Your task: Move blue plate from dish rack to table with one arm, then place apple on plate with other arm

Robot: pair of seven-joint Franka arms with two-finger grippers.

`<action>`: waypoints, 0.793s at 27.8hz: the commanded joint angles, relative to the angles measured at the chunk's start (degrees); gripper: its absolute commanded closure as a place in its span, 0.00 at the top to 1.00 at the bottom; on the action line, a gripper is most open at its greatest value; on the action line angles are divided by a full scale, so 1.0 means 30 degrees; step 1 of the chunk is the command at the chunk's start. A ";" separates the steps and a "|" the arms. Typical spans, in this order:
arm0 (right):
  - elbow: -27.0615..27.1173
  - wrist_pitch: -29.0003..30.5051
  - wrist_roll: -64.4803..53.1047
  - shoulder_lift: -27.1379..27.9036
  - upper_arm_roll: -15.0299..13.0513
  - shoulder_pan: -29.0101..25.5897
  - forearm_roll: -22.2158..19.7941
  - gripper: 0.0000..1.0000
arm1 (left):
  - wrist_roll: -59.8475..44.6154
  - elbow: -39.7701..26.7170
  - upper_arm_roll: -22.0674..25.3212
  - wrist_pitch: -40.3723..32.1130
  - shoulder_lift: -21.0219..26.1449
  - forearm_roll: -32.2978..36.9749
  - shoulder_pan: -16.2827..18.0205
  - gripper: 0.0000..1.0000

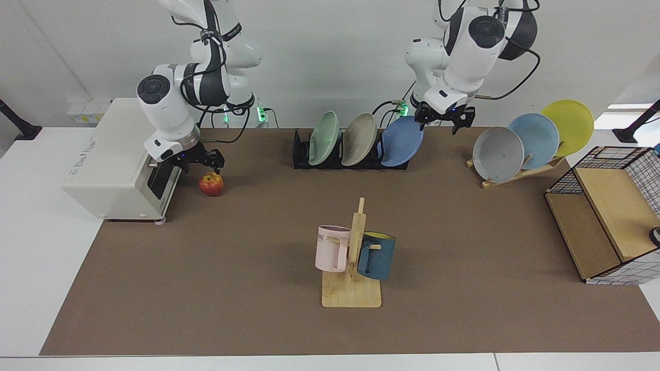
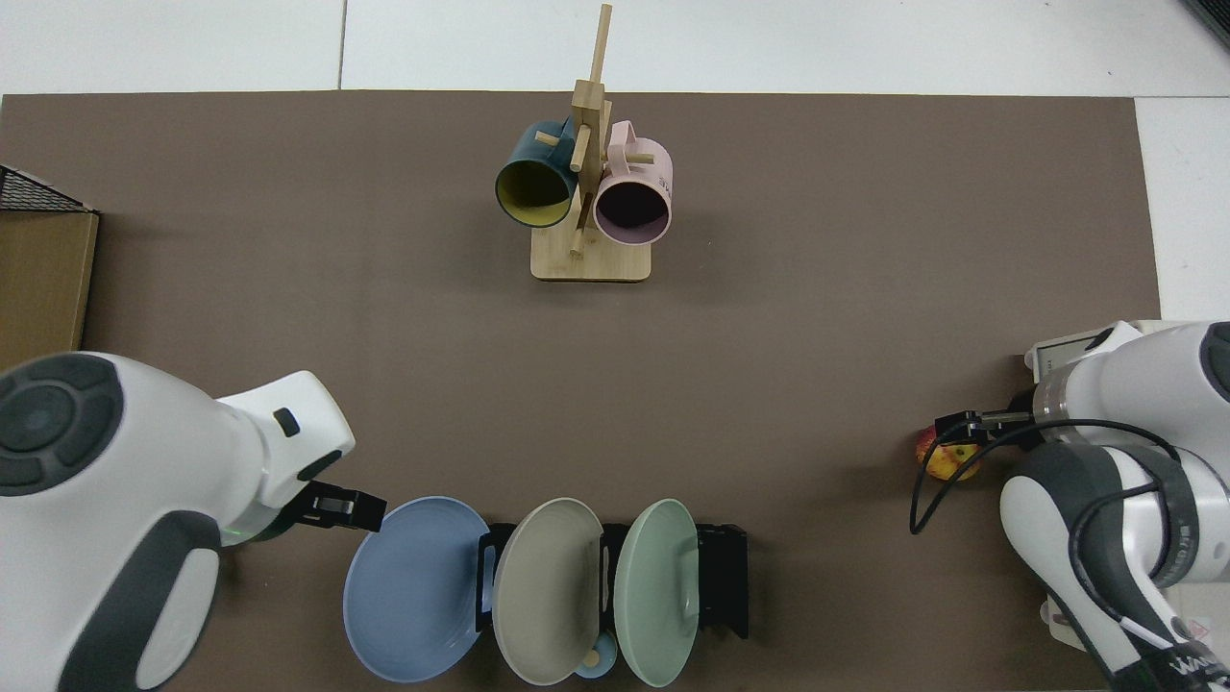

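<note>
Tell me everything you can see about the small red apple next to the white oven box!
The small round red apple has a yellow-orange patch and smooth, shiny-looking skin. It sits on the brown table mat, close beside the white toaster oven, though contact between them cannot be made out. The right gripper hangs directly over it, open, and in the top view its black fingers cover part of the apple. Whether the fingers touch the apple cannot be told. The apple looks whole and unbruised.

Plate (image 1: 402,141) at end slot of rack (image 1: 304,154), beside two others; apple (image 1: 211,184) on surface (image 1: 464,232) just beside oven (image 1: 116,165); mug stand (image 1: 351,278) in front.
</note>
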 commanded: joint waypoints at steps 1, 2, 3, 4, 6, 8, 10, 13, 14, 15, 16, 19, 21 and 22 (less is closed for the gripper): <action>-0.0780 0.1171 -0.0196 0.0258 0.0159 -0.0549 -0.0451 1.00 | -0.0238 -0.3565 0.0290 0.1756 -0.1649 -0.0294 -0.1131 1.00; -0.0956 0.1405 -0.0196 0.0287 0.0159 -0.0550 -0.0451 1.00 | -0.0238 -0.3801 0.0290 0.1786 -0.1737 -0.0294 -0.1190 1.00; -0.1161 0.1582 -0.0167 0.0316 0.0159 -0.0550 -0.0480 1.00 | -0.0238 -0.3919 0.0290 0.1844 -0.1738 -0.0294 -0.1191 1.00; -0.1308 0.1758 -0.0167 0.0375 0.0159 -0.0550 -0.0509 1.00 | -0.0267 -0.4065 0.0290 0.1874 -0.1738 -0.0265 -0.1191 1.00; -0.1456 0.1905 -0.0167 0.0433 0.0159 -0.0550 -0.0510 1.00 | -0.0238 -0.4271 0.0290 0.1874 -0.1767 -0.0294 -0.1220 1.00; -0.1515 0.1993 -0.0138 0.0638 0.0159 -0.0608 -0.0510 1.00 | -0.0267 -0.4476 0.0261 0.1816 -0.1797 -0.0294 -0.1220 1.00; -0.1573 0.2110 -0.0108 0.0784 0.0159 -0.0608 -0.0510 1.00 | -0.0267 -0.4768 0.0261 0.1874 -0.1797 -0.0294 -0.1220 0.99; -0.1661 0.2462 -0.0108 0.1077 0.0159 -0.0608 -0.0510 1.00 | -0.0326 -0.5179 0.0144 0.2021 -0.1797 -0.0323 -0.1453 0.99; -0.1661 0.2579 -0.0079 0.1223 0.0159 -0.0608 -0.0510 1.00 | -0.0384 -0.5267 0.0144 0.2021 -0.1797 -0.0352 -0.1600 0.99; -0.1661 0.2638 -0.0079 0.1370 0.0159 -0.0608 -0.0510 1.00 | -0.0414 -0.5384 0.0144 0.2050 -0.1768 -0.0440 -0.1659 0.98; -0.1661 0.2754 -0.0079 0.1458 0.0159 -0.0608 -0.0510 1.00 | -0.0385 -0.5472 0.0144 0.2108 -0.1767 -0.0557 -0.1689 0.97; -0.1778 0.3048 0.0008 0.1810 0.0159 -0.0579 -0.0510 1.00 | -0.0414 -0.5735 0.0144 0.2459 -0.1738 -0.0675 -0.1747 0.91; -0.1837 0.3340 0.0009 0.2073 0.0159 -0.0579 -0.0510 1.00 | -0.0443 -0.5795 0.0115 0.2694 -0.1680 -0.0675 -0.1748 0.83; -0.1866 0.3486 0.0009 0.2190 0.0159 -0.0579 -0.0510 1.00 | -0.0443 -0.5795 0.0115 0.2724 -0.1650 -0.0675 -0.1748 0.77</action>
